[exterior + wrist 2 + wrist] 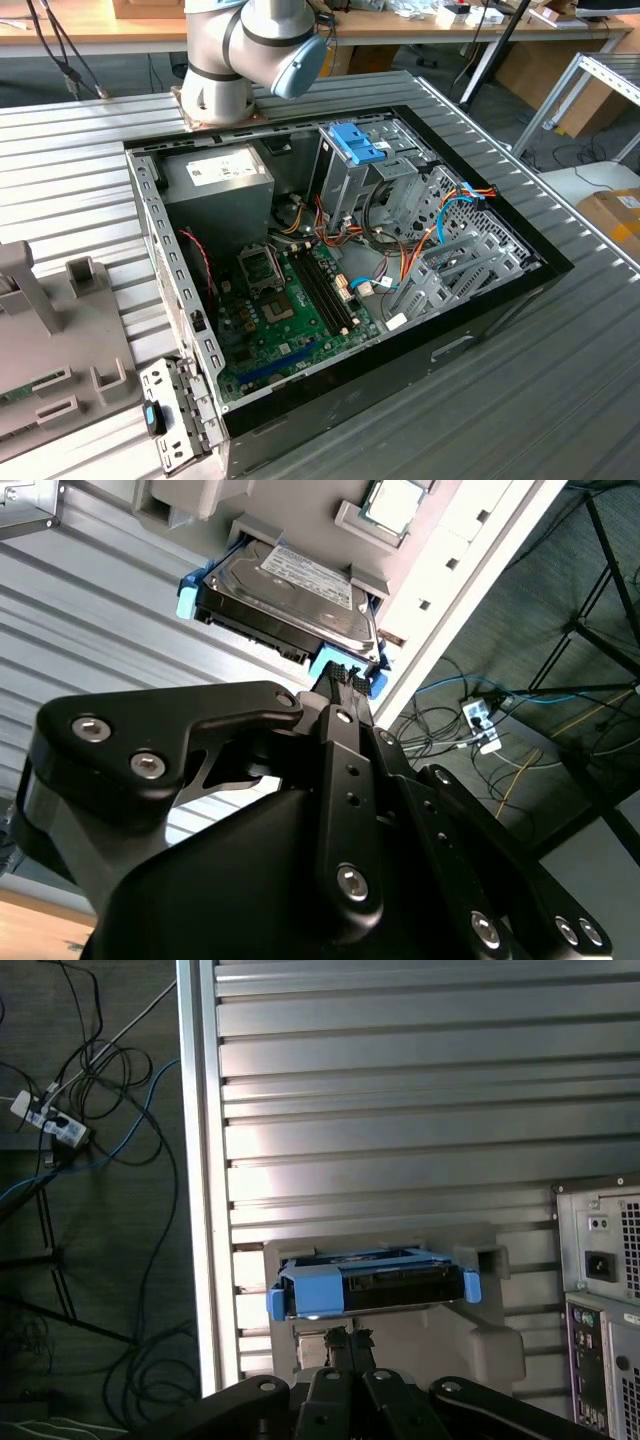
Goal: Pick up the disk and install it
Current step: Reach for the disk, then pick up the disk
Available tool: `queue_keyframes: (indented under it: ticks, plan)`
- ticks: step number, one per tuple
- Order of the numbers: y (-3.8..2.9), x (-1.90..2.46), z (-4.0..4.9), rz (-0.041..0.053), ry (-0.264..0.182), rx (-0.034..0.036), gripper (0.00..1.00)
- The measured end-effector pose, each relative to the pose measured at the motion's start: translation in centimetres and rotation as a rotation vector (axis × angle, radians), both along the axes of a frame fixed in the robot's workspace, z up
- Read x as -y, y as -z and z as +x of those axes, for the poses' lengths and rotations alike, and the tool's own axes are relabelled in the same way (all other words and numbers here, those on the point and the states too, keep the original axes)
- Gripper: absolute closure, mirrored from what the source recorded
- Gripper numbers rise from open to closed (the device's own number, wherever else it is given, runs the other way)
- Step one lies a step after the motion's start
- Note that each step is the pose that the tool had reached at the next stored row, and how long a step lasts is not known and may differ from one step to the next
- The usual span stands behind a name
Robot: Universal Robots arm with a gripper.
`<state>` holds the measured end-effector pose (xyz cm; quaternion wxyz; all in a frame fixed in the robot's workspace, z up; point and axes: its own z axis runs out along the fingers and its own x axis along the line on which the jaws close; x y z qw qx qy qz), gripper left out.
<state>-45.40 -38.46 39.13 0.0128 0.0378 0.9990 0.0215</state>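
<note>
We find the disk, a flat rectangular dark hard drive framed by bright blue plastic side rails [285, 585], seated in a pale grey plastic holder [490, 1335]. The holder stands on the ribbed metal counter [400, 1090], close to the counter edge that drops away to a floor strewn with cables [90, 1160]. A grey computer case [600, 1290] sits further along the same counter. The disk's top is a smooth silvery cover with a white label, its underside is black, and a blue rail runs along each long side with a small tab at the end. The black end effector [348, 1338] has its fingers brought together with nothing between them. Their tips lie just beside the end of the disk, by the blue rail, and we cannot tell whether they touch it. We judge the disk to be rigid and dense, fairly heavy for its bulk, and sensitive to knocks, so it should not be dropped or bumped. The metal cover looks slick, and the underside probably carries exposed electronics. We therefore think the best hold is across the two blue rails, or on the thin side edges near the middle so that it hangs level. The plastic rails may flex a little under pressure.
</note>
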Motion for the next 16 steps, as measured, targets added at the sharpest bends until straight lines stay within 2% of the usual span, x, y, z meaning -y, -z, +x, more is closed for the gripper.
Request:
queue_keyframes:
  ticks: [5,7,8,16]
  plan:
    - [0.01,-0.11,0.18,0.0001,-0.001,-0.0005,0.89]
    - [0.01,-0.60,0.05,0.0001,-0.001,-0.0007,0.89]
    - [0.02,-0.71,-0.09,0.0001,-0.001,-0.0007,0.89]
    - [0.02,-0.74,-0.37,0.0000,-0.001,-0.0007,0.89]
